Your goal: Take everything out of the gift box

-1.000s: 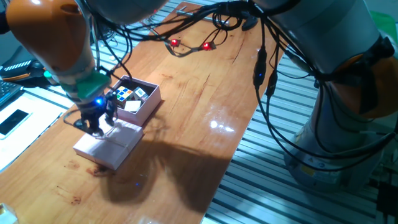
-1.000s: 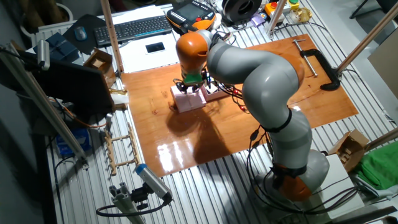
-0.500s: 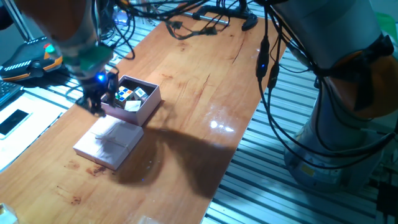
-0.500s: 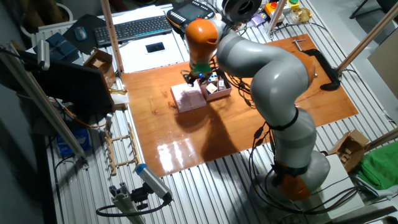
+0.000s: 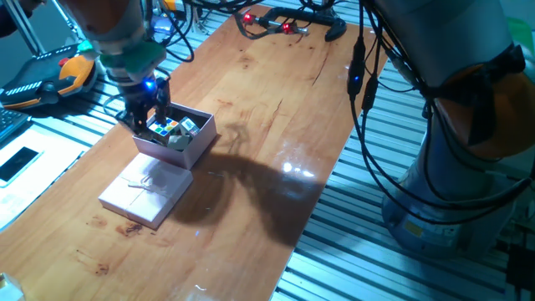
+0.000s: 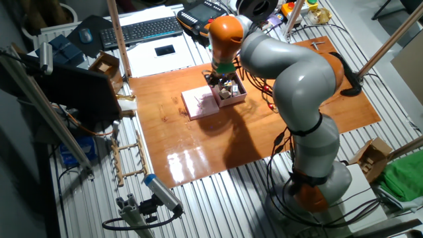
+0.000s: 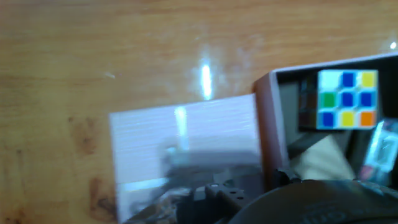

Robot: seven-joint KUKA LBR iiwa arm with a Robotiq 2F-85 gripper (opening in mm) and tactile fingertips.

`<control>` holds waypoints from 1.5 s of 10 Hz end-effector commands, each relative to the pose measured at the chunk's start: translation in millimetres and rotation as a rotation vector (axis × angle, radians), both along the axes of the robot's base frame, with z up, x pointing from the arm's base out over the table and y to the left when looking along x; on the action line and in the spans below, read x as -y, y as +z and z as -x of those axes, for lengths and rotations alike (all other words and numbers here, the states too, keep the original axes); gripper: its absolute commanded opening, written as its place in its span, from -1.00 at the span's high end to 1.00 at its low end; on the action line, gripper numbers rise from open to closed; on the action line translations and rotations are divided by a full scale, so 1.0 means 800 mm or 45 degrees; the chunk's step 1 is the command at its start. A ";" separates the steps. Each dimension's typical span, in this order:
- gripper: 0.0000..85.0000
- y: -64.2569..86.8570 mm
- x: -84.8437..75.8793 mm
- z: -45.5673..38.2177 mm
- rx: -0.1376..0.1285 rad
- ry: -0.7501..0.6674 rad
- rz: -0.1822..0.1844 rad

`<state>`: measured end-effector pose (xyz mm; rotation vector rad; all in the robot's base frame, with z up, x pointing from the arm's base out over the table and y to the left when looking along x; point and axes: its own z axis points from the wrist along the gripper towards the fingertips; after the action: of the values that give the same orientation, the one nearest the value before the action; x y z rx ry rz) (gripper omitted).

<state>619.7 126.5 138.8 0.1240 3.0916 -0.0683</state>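
The pale pink gift box (image 5: 197, 142) stands open on the wooden table, also in the other fixed view (image 6: 232, 99). Inside lie the multicoloured puzzle cube (image 5: 165, 127), a grey-tan cube (image 5: 178, 143) and a small whitish piece (image 5: 188, 125). The hand view shows the box wall (image 7: 267, 124), the puzzle cube (image 7: 345, 99) and the tan cube (image 7: 323, 160). The pink lid (image 5: 144, 191) lies flat on the table beside the box, also in the hand view (image 7: 186, 137). My gripper (image 5: 148, 111) hovers over the box's back left corner, fingers apart and empty.
A keyboard (image 6: 142, 30) and a phone (image 6: 165, 49) lie beyond the table's far edge. A black clamp (image 6: 340, 69) sits at the table's far right. Cables hang over the table (image 5: 359, 75). The table's edge meets a metal slatted floor (image 5: 351, 217).
My gripper has moved away from the lid, which stays on the table, and now hangs over the open box.
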 end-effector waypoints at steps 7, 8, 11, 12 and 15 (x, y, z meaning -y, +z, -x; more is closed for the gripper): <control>-0.62 -0.023 0.047 -0.019 0.023 0.089 0.001; -0.66 -0.028 0.052 -0.020 0.031 0.096 0.001; -0.80 -0.034 0.055 -0.024 0.037 0.082 0.016; -0.82 -0.035 0.055 -0.025 0.037 0.075 0.018; -0.83 -0.042 0.059 -0.029 0.022 0.039 0.006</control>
<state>642.6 79.1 105.3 0.0759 3.0753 -0.0723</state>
